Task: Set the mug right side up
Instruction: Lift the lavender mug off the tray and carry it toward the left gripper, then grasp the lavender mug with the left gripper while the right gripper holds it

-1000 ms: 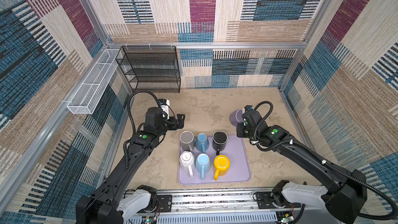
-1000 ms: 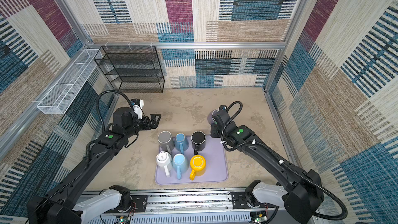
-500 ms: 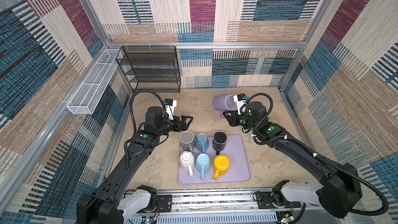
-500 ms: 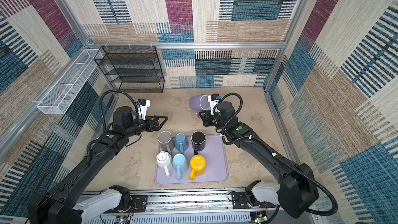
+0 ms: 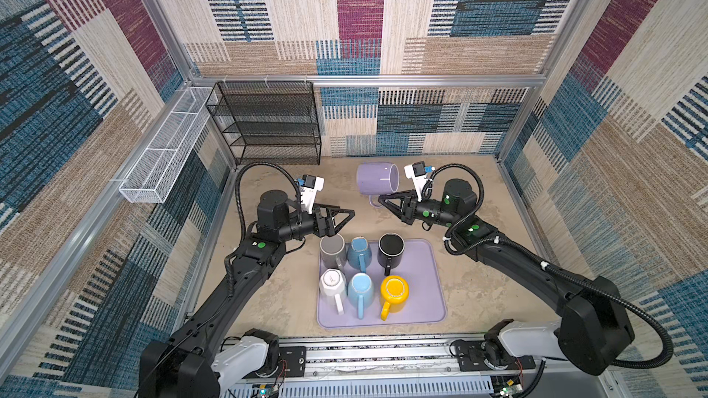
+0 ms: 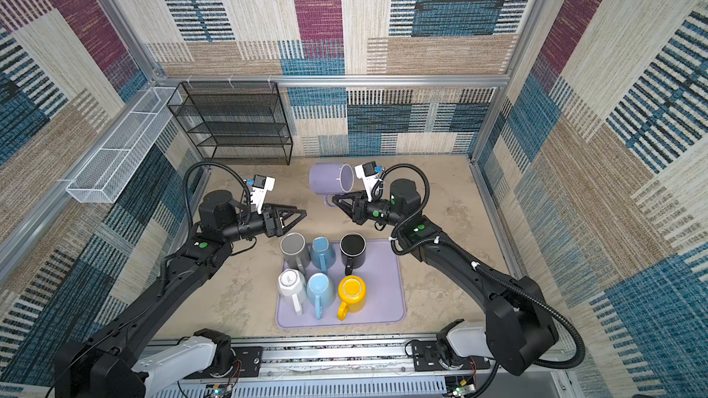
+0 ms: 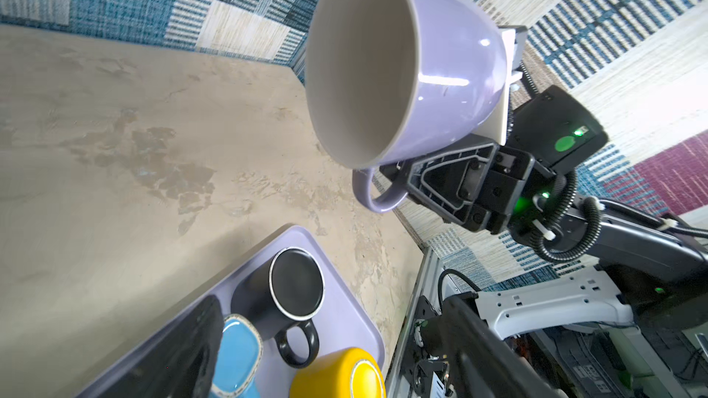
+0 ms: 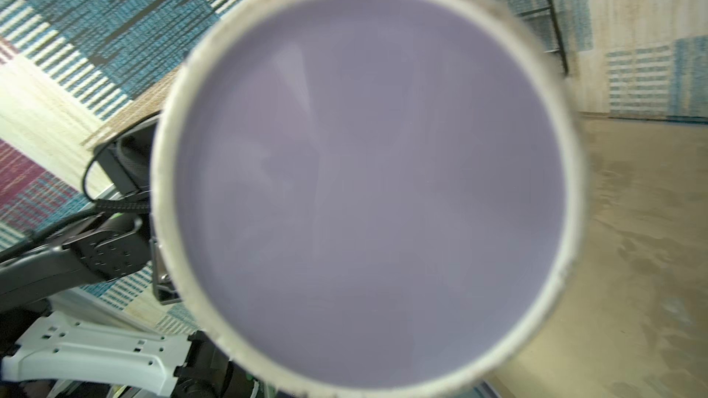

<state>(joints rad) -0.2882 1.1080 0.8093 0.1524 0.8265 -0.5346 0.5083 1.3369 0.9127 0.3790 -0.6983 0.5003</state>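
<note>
1. Two hands are in both top views. My right hand (image 5: 379, 199) is clamped together on the handle of the lavender mug (image 5: 373, 179) and carries it in the air over the back of the desk (image 5: 479, 289), off the surface.
2. The lavender mug lies on its side. Its mouth faces my left arm, so the left wrist view looks straight into its pale inside. Its base faces back at the right wrist camera and fills that view. The handle hangs downward into the right hand.
3. My left hand (image 5: 344, 220) has its fingers well apart and grips nothing. It points toward the lavender mug from the left, near it but not touching.
4. A tray (image 5: 425, 262) sits at the front middle of the desk with six mugs in two rows.
   - Back row: a grey mug (image 5: 332, 250), a blue mug (image 5: 358, 252) and a black mug (image 5: 390, 248).
   - Front row: a white mug (image 5: 331, 281), a light blue mug (image 5: 361, 287) and a yellow mug (image 5: 394, 289).
   - The black, white and yellow ones show foot rings, so they look bottom-up. I cannot tell for the other three.
5. The left hand hovers just behind the grey mug, at the tray's back left corner.
6. Bare desk runs behind the tray, under the lavender mug, and to the tray's right. A black wire shelf (image 5: 268, 124) stands in the back left corner, and a white wire basket (image 5: 161, 155) hangs on the left wall.
</note>
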